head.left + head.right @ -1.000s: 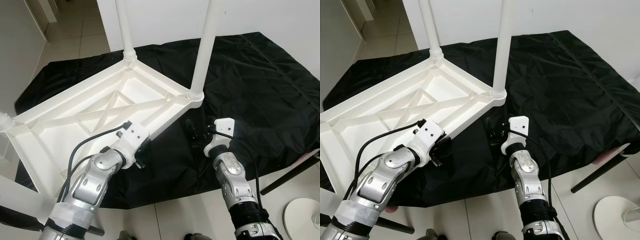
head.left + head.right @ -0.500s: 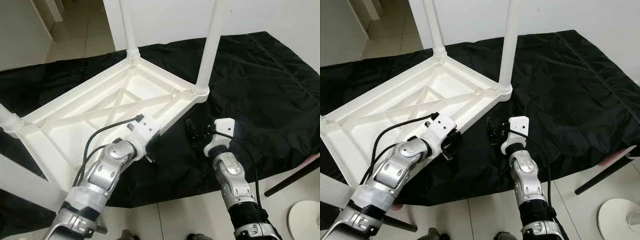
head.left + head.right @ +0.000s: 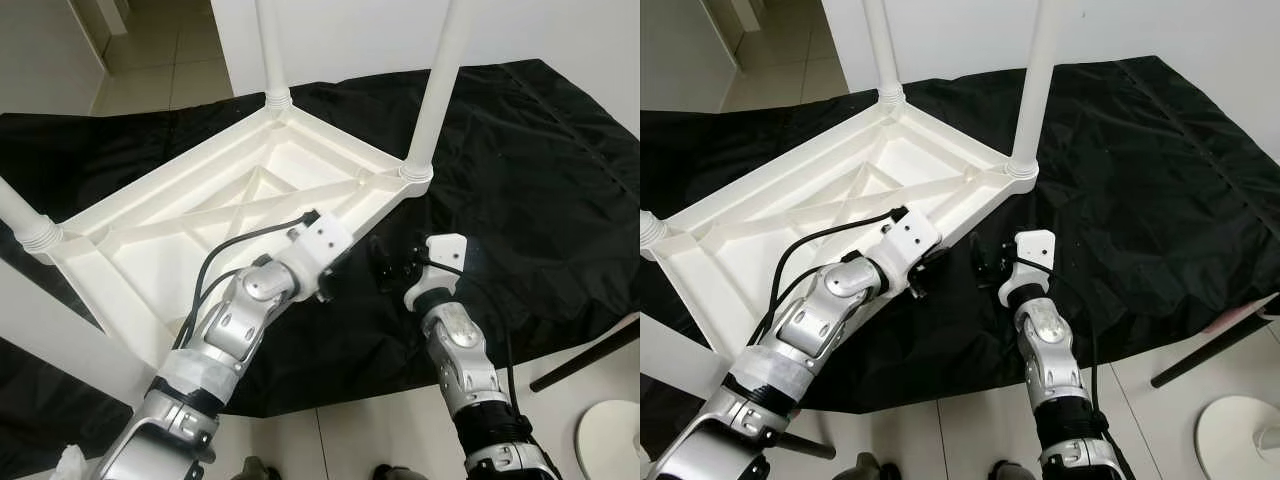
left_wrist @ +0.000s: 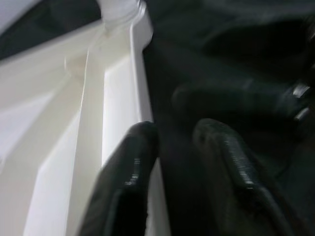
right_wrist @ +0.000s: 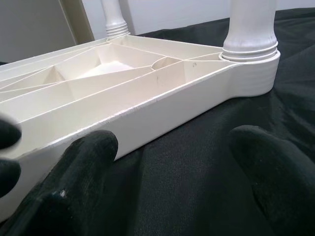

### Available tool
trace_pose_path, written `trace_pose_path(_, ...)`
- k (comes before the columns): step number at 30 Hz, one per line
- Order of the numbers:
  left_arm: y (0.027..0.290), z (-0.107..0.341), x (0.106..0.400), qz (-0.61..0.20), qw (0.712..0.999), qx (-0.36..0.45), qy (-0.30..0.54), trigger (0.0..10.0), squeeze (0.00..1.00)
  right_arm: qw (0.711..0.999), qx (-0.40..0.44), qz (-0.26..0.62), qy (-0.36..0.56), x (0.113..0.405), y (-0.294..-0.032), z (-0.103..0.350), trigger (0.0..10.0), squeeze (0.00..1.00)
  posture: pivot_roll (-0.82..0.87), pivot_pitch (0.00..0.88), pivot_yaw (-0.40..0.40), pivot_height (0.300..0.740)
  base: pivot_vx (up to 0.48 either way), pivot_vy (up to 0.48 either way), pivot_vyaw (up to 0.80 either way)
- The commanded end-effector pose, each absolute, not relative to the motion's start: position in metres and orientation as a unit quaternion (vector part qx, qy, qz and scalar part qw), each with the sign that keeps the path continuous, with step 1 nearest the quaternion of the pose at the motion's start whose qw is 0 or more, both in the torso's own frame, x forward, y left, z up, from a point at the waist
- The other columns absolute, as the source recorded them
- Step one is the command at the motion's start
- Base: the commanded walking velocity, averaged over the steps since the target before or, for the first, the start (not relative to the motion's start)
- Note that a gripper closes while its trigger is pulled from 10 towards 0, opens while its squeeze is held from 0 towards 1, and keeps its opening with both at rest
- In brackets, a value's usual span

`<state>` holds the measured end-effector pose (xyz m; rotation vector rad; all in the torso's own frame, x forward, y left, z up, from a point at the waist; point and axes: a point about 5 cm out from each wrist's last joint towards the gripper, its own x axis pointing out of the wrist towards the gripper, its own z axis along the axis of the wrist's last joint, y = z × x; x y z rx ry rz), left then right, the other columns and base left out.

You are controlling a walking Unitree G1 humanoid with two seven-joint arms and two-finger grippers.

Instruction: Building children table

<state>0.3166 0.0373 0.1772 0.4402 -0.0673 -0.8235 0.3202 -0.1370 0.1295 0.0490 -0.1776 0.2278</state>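
The white children's table (image 3: 180,215) lies upside down on a black sheet (image 3: 540,180). Legs stand up from its far corner (image 3: 270,50), its right corner (image 3: 438,90) and its left corner (image 3: 25,220). My left gripper (image 3: 335,275) is at the table's near rim; in the left wrist view one black finger (image 4: 130,167) lies against the rim and the other over the sheet, with a narrow gap between. My right gripper (image 3: 385,265) hovers low over the sheet beside the same rim, open wide, fingers (image 5: 83,162) facing the side rail (image 5: 162,98) and right-corner socket (image 5: 251,44).
A white bar (image 3: 70,335) crosses the lower left foreground. A dark rod (image 3: 590,350) and a round white base (image 3: 610,435) lie on the tile floor at the right. A white wall (image 3: 350,30) stands behind the sheet.
The camera has shifted. My left gripper has moved rightward along the near rim, closer to the right gripper. The right arm has kept its place.
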Motion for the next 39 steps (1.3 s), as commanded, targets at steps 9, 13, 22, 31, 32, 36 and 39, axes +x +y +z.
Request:
trace_pose_path(9,0.055,0.188,0.281,-0.399,0.898,0.154,-0.108,10.0,0.00,0.988,0.025,0.127,-0.081,0.321,-0.132,0.127,10.0,0.00,0.00,0.134,0.059,0.740,0.000,0.000,0.00)
trace_pose_path(13,0.075,0.186,0.266,-0.415,0.893,0.133,-0.114,10.0,0.00,0.985,0.022,0.156,-0.077,0.326,-0.124,0.128,10.0,0.00,0.04,0.135,0.017,0.740,0.000,0.000,0.00)
trace_pose_path(22,0.103,0.181,0.279,-0.437,0.873,0.196,-0.091,10.0,0.00,0.982,0.013,0.166,-0.086,0.332,-0.124,0.135,10.0,0.00,0.03,0.136,0.023,0.740,0.000,0.000,0.00)
trace_pose_path(31,0.117,0.183,0.294,-0.412,0.875,0.238,-0.092,10.0,0.00,0.982,0.022,0.163,-0.088,0.324,-0.119,0.132,10.0,0.00,0.00,0.149,0.035,0.740,0.000,0.000,0.00)
trace_pose_path(32,0.117,0.183,0.294,-0.412,0.875,0.238,-0.092,10.0,0.00,0.982,0.022,0.163,-0.088,0.324,-0.119,0.132,10.0,0.00,0.00,0.149,0.035,0.740,0.000,0.000,0.00)
trace_pose_path(36,0.112,0.182,0.275,-0.410,0.882,0.214,-0.091,10.0,0.00,0.983,0.023,0.158,-0.086,0.320,-0.121,0.129,10.0,0.00,0.00,0.156,0.030,0.740,0.000,0.000,0.00)
trace_pose_path(39,0.111,0.182,0.256,-0.396,0.894,0.185,-0.093,10.0,0.00,0.984,0.021,0.159,-0.083,0.321,-0.123,0.128,10.0,0.00,0.02,0.159,0.012,0.740,0.000,0.000,0.00)
